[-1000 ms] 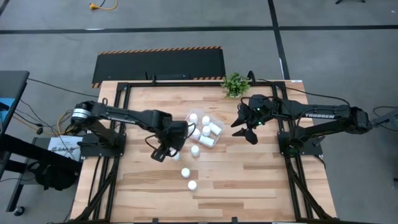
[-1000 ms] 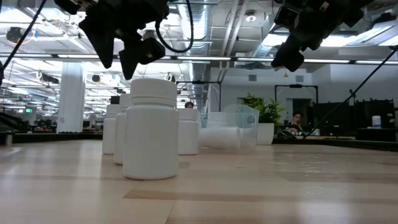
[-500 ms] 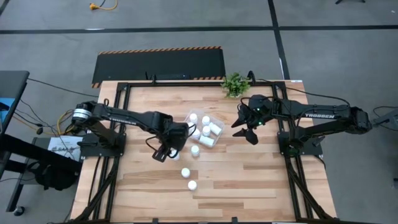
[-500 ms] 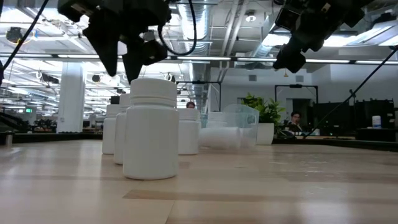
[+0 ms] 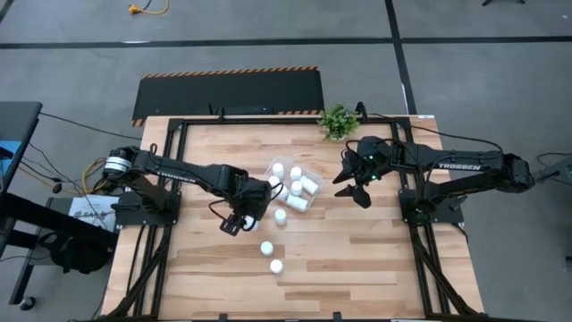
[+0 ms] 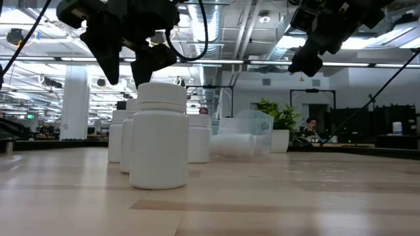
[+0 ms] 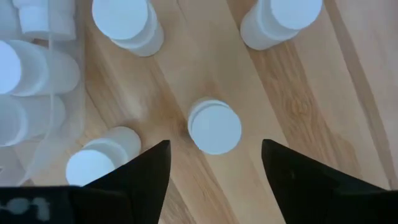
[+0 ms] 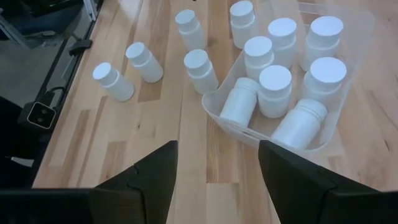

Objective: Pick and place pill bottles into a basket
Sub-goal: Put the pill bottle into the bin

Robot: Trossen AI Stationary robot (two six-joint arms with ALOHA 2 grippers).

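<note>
Picking is the step in hand: the left gripper (image 7: pixel 214 163) hangs with its two dark fingers spread wide and empty, straddling from above a small white cylindrical pill bottle with a white cap (image 7: pixel 214 126) that stands upright on the pale wooden table (image 5: pixel 357 259). This bottle sits just beside the clear, shallow, see-through plastic basket (image 8: pixel 357 46), outside its wall; three more bottles stand loose around it. In the basket several white bottles already stand or lie, and in the high view two others (image 5: pixel 271 257) stand well apart, nearer the table's front. The next move seems to call for a straight descent, then a closing on the bottle's body without knocking its neighbours. The right gripper (image 8: pixel 214 165) waits above the table near the basket's far side, fingers parted, holding nothing
</note>
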